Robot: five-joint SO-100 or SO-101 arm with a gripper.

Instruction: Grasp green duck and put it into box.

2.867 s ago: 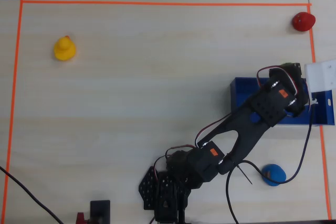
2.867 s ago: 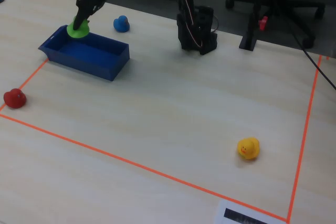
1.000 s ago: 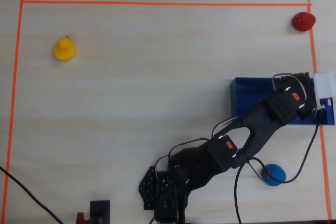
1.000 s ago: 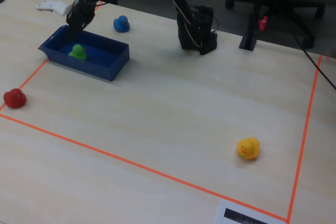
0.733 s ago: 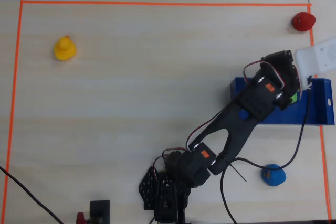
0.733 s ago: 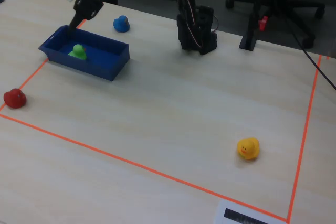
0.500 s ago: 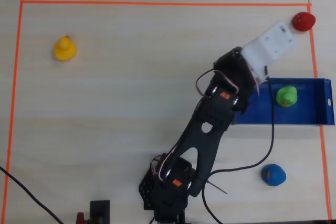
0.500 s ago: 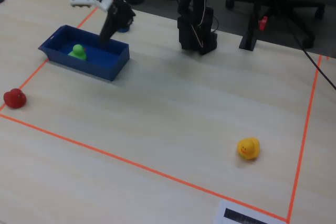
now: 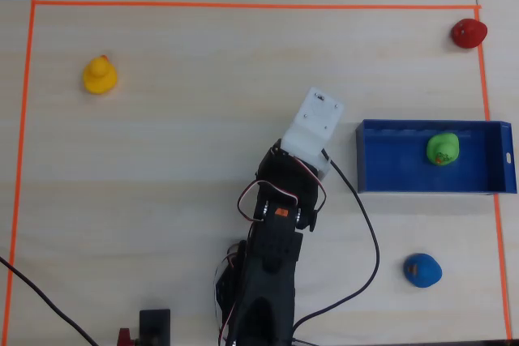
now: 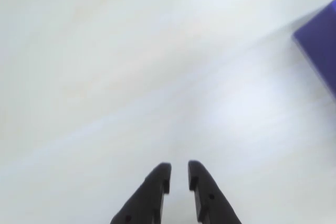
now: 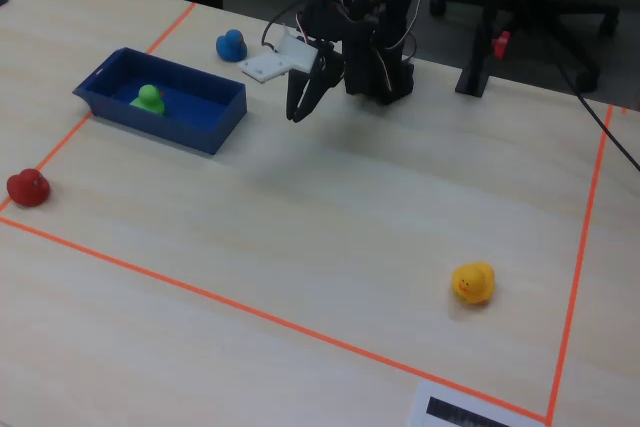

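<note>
Overhead view: evenly lit and sharp; the table (image 9: 162, 168) pale and bright, without hard shadows.
Wrist view: heavy motion blur. Ahead of the gripper (image 10: 179, 174) the tabletop is a washed-out smear, with a soft bright patch of glare up and right of the fingertips.
Fingers (image 10: 157, 192): dark and fairly crisp against the blur.
Box (image 10: 321, 45): smeared blue corner, far right of the fingers, edges unfocused.
Fixed view: dimmer and warmer; the background behind the arm is dark, with a soft shadow under the gripper.
</note>
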